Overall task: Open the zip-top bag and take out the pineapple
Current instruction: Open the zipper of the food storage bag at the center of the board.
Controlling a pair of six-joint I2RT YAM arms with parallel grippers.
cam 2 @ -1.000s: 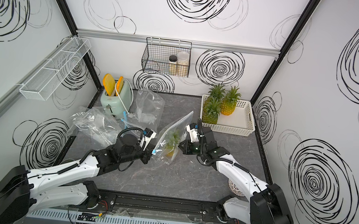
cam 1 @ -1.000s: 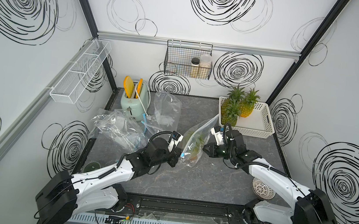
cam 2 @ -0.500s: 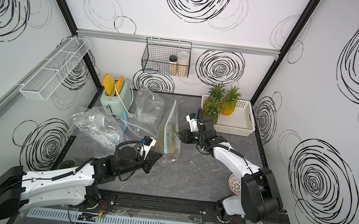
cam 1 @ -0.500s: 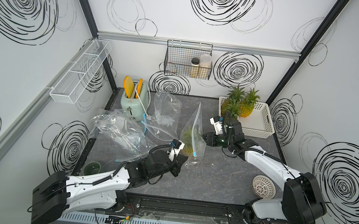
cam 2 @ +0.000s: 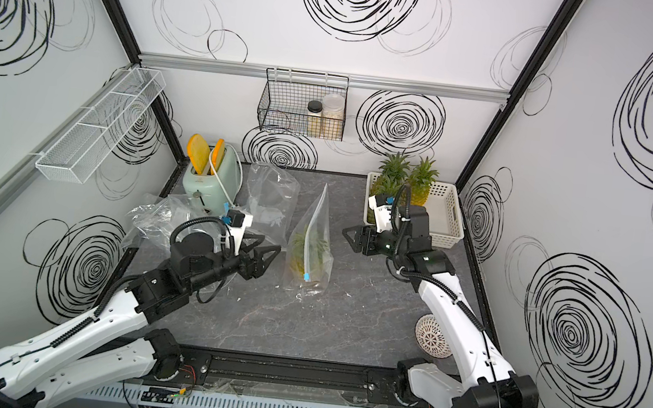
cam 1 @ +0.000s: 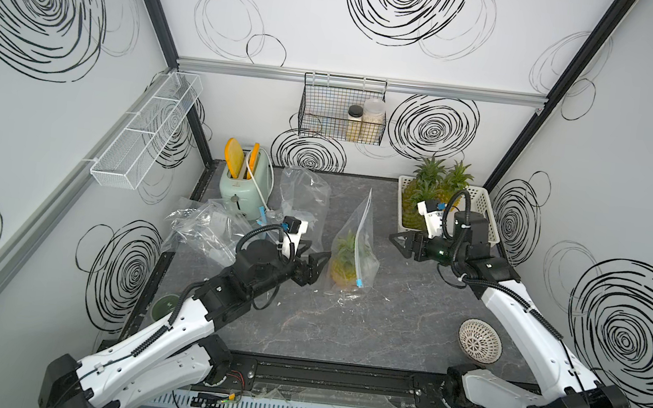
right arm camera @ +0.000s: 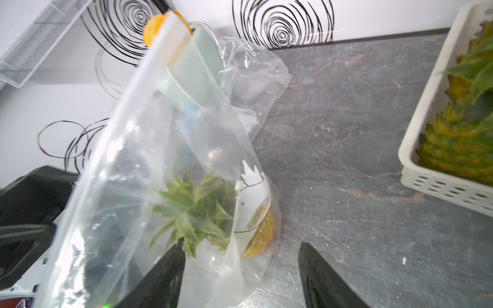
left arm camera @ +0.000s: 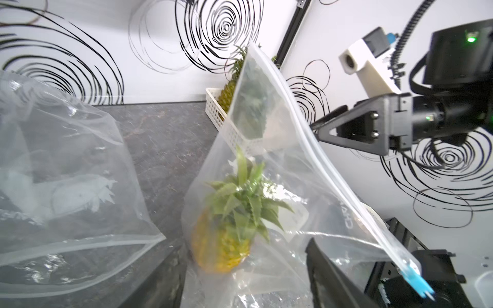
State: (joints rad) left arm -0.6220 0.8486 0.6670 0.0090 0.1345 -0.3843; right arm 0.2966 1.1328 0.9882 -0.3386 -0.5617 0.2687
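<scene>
Your left arm stretches low over the desk (cam 1: 343, 332). The left end effector (cam 1: 315, 255) is spread and empty, with its tips just beside the zip-top bag (cam 1: 360, 228). Your right arm is bent at the elbow. The right end effector (cam 1: 397, 244) is spread, near the bag's opposite side and clear of it. The bag stands upright mid-desk, and the pineapple (cam 1: 342, 266) sits inside at the bottom.

**Colour key.** Between your left gripper (cam 1: 317, 255) and right gripper (cam 1: 398, 245), both black: a clear bag (cam 1: 362, 226) with a blue slider (cam 1: 358, 283), and in it a yellow pineapple (cam 1: 340, 273) with green leaves. Beyond your left gripper, a mint toaster (cam 1: 241, 185) holds orange slices (cam 1: 234, 157). Beyond your right gripper, a white perforated basket (cam 1: 486, 202). Nearer you than the basket, a white bowl (cam 1: 480, 341) with dark lattice. Below both, a dark grey marbled table (cam 1: 343, 332); white walls (cam 1: 317, 11) carry black swirls.
</scene>
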